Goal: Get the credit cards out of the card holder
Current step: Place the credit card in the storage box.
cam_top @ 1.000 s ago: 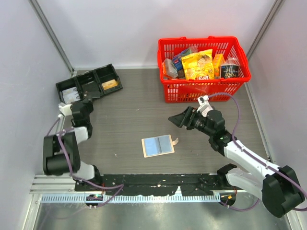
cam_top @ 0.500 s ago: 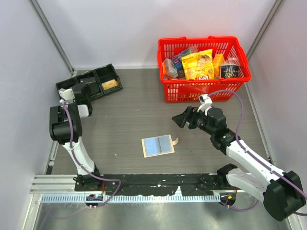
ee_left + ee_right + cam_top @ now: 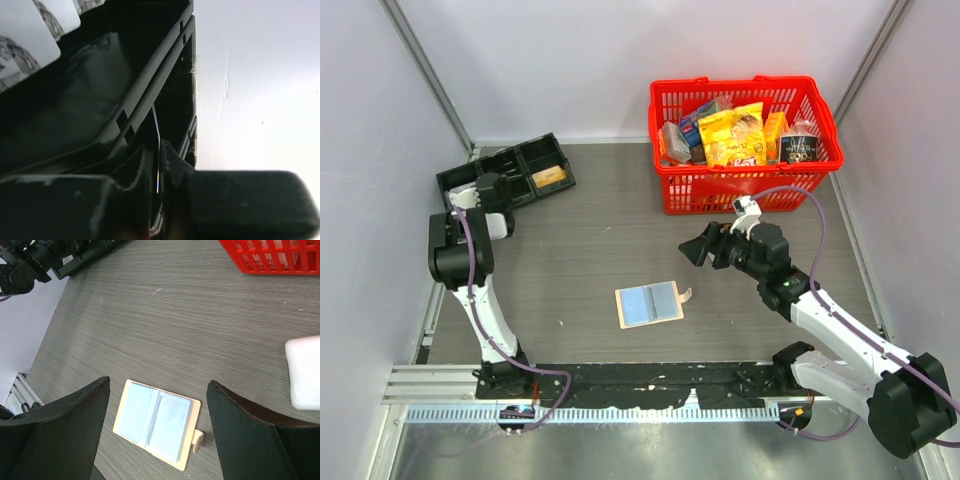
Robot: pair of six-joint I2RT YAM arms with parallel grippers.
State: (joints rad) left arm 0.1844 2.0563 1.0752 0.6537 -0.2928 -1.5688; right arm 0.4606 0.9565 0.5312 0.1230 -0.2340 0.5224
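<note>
**A:** Where is the card holder [image 3: 649,303]?

**B:** It lies open and flat on the table [image 3: 590,250], near the middle, with two pale blue panels face up and its tan tab [image 3: 198,440] on the right. Nothing is touching it.

**A:** And the arms?

**B:** The left gripper [image 3: 488,188] is at the far left, over the black tray [image 3: 535,158]. In its wrist view the jaws are almost pressed together, pinching the pale edge of a thin card [image 3: 157,150] just above the tray wall. The right gripper [image 3: 698,248] hangs over the table to the right of the holder and a little beyond it. Its jaws are spread wide with nothing between them.

**A:** So how far along is it?

**B:** Partway, I'd say. One card looks about to be dropped off, and white pieces [image 3: 30,30] that may be cards already lie in the tray's left compartment. I can't tell whether the blue panels are empty sleeves or have cards in them.

**A:** What's left?

**B:** Probably setting this card down, then checking the holder for more. The red basket [image 3: 745,185] of groceries at the far right seems to play no part.
</note>
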